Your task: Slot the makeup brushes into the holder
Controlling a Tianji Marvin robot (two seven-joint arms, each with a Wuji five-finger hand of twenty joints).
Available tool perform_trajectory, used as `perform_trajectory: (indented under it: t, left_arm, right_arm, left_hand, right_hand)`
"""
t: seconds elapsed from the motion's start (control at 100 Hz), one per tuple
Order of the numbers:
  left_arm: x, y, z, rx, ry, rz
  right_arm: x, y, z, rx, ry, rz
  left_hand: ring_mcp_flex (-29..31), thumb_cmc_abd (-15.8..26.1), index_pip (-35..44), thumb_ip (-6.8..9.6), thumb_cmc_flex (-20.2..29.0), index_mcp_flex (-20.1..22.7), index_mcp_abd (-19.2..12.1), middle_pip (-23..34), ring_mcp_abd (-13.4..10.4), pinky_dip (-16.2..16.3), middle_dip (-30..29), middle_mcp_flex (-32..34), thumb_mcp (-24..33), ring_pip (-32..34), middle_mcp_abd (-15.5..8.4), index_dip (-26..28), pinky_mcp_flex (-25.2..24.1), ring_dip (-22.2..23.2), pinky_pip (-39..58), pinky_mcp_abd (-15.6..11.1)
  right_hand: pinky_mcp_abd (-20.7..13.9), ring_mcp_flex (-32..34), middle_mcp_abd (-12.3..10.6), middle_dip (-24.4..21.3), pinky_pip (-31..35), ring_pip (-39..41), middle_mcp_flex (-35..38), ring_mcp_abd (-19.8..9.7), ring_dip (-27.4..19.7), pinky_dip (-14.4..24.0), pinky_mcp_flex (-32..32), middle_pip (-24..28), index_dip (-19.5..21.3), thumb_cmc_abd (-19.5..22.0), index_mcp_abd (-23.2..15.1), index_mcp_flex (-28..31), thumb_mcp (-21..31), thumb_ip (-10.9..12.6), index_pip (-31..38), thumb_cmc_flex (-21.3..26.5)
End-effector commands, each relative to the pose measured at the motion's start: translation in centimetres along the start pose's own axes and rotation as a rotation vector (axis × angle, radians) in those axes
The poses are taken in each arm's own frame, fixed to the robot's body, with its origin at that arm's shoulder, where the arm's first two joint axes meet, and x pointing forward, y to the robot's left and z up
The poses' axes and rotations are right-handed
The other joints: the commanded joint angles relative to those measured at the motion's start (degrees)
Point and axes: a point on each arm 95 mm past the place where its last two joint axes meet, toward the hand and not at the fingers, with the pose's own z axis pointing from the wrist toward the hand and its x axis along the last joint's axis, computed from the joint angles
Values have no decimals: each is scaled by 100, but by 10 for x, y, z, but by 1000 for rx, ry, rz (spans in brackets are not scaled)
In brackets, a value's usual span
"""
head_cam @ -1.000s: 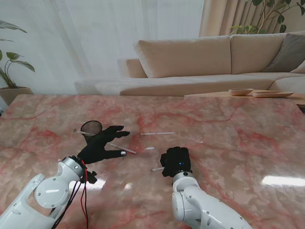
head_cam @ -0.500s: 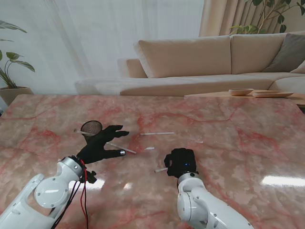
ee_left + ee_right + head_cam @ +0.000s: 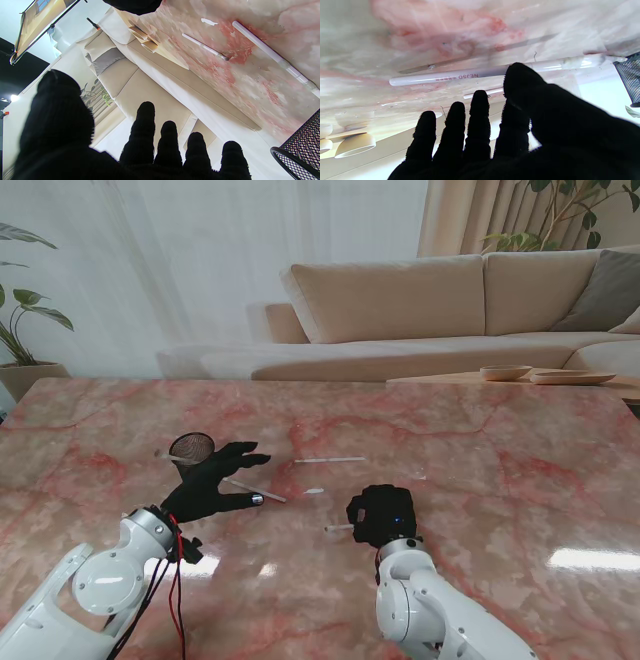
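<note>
Fingers of my left hand (image 3: 212, 480) are spread and hold nothing, hovering just beside the black mesh holder (image 3: 192, 448), which stands upright on the pink marble table (image 3: 500, 470). My right hand (image 3: 381, 514) is palm down over a white brush (image 3: 337, 529); its fingers (image 3: 479, 117) are extended and apart, and I cannot tell whether they grip it. Two more white brushes lie flat: one (image 3: 254, 490) under my left fingertips, another (image 3: 330, 460) farther from me.

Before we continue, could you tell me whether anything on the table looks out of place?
Only the expected: white makeup brushes lie scattered flat on the marble table, one already in the mesh holder. Nothing looks spilled or damaged.
</note>
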Motion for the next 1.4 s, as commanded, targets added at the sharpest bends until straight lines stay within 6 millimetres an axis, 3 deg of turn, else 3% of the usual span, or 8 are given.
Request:
perform_trajectory:
  t: [0.0, 0.19, 0.22, 0.38, 0.85, 1.09, 1.23, 1.39]
  left_arm:
    - [-3, 4, 0, -6, -11, -9]
    - [-8, 10, 4, -37, -22, -9]
    - [-9, 11, 5, -41, -24, -8]
    - [-12, 14, 7, -54, -31, 2]
    - [-15, 22, 11, -75, -46, 4]
    - [-17, 37, 18, -90, -48, -43]
    - [-16, 46, 23, -76, -30, -98]
    - [-14, 55, 30, -57, -14, -159]
  right_arm:
    - [3, 0, -2, 8, -2, 25]
    - [6, 10, -4, 1, -14, 127]
    - [6, 12, -4, -2, -15, 140]
    - [7, 22, -5, -11, -21, 207]
    - [15, 56, -8, -38, -2, 512]
    - [22, 73, -12, -25, 49, 710]
    - [26, 79, -16, -3, 80, 813]
    - [29, 82, -18, 26, 104, 907]
  left_hand:
    - [-229, 97, 81, 184, 8, -117, -191, -42, 72, -67, 54, -192, 197, -88, 12, 48, -13, 90, -190, -34]
    - [-234, -128, 145, 166, 222, -41, -186, 17, 96, -49, 77, -204, 383, -89, 30, 80, -9, 95, -161, -91]
    - [-232, -380, 191, -7, -161, -42, -185, 32, 111, 28, 73, -204, 1317, -94, 38, 119, -37, 120, -100, -96]
    - [-242, -715, 234, -180, -348, -28, -227, 135, 141, 18, 123, -232, 2040, -74, 55, 140, -14, 152, -132, -125]
    - [-243, -974, 473, -286, -397, 207, -221, 189, 175, 63, 147, -222, 2623, -73, 75, 264, -18, 179, -95, -177]
    - [-245, -1551, 842, -513, -524, 312, -896, 329, 199, -48, 275, -272, 3712, -91, 133, 466, 17, 137, -179, -289]
    - [-245, -2067, 906, -650, -731, 435, -1374, 276, 170, -274, 615, -313, 4688, -47, -91, 492, 54, 283, -286, -382]
    - [-246, -2252, 817, -712, -843, 379, -1627, 145, 155, -442, 830, -379, 5104, -39, -143, 446, 72, 304, -348, -424]
  right_hand:
    - [-106, -116, -31, 112, 141, 50, 21, -91, 73, 42, -31, 47, 355, 279, 62, 436, 118, 6, 697, 112]
    - [-106, -132, -5, 116, 121, 30, 6, -81, 70, 42, -62, 28, 364, 255, 101, 450, 124, 10, 707, 141]
    - [-107, -138, -4, 116, 119, 26, 5, -80, 69, 43, -64, 26, 363, 253, 102, 451, 124, 9, 707, 142]
    - [-102, -150, 16, 109, 105, 14, -2, -71, 70, 46, -82, 0, 337, 218, 130, 470, 134, 9, 715, 163]
    - [-113, -219, 71, 95, 50, -21, -53, -51, 81, 65, -156, -58, 257, 181, 214, 488, 138, 4, 774, 234]
    - [-142, -341, 111, 20, -57, -80, -186, -59, 72, 65, -247, -186, 208, 181, 236, 484, 102, 2, 806, 274]
    - [-148, -391, 121, -10, -109, -103, -238, -62, 68, 70, -272, -221, 190, 185, 245, 486, 86, 7, 819, 290]
    - [-156, -418, 136, -22, -160, -110, -265, -60, 73, 89, -294, -220, 173, 197, 276, 479, 49, 13, 840, 331]
